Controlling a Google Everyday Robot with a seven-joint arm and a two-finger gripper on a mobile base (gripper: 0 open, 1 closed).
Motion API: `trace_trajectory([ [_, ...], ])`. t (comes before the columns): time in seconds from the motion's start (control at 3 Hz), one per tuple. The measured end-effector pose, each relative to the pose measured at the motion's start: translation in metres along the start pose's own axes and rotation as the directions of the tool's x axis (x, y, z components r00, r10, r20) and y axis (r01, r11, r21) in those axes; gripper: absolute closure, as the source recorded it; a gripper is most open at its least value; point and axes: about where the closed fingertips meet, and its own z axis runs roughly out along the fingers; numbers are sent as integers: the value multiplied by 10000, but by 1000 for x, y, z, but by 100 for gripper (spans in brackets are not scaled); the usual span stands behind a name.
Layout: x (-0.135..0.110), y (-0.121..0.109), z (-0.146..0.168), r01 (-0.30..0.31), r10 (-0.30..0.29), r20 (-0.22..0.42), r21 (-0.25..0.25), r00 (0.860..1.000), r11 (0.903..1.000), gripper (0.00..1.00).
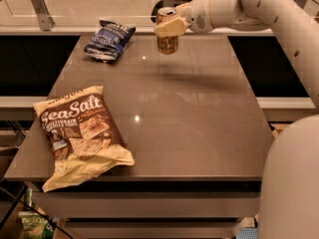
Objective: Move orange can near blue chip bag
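Observation:
The orange can (168,43) is upright, held just above the far part of the grey table (199,118). My gripper (170,26) reaches in from the right and is shut on the can's upper half, with a cream finger (168,28) across its front. The blue chip bag (109,39) lies flat at the table's far left corner, a short way left of the can. The can and the bag are apart.
A large brown and cream "Sea Salt" bag (79,133) lies at the table's front left. A glass rail with metal posts (41,6) runs behind the table. My white arm (269,14) spans the right side.

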Motion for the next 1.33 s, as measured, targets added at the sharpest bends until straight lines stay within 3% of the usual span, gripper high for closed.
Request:
trace_trajectory([
  [0.33, 7, -9, 56, 267, -271, -57, -596, 9996, 9979, 100],
  [0.67, 7, -9, 56, 267, -271, -57, -598, 9996, 9979, 100],
  [1.33, 8, -11, 96, 441, -447, -16, -1352, 9990, 9898, 100],
])
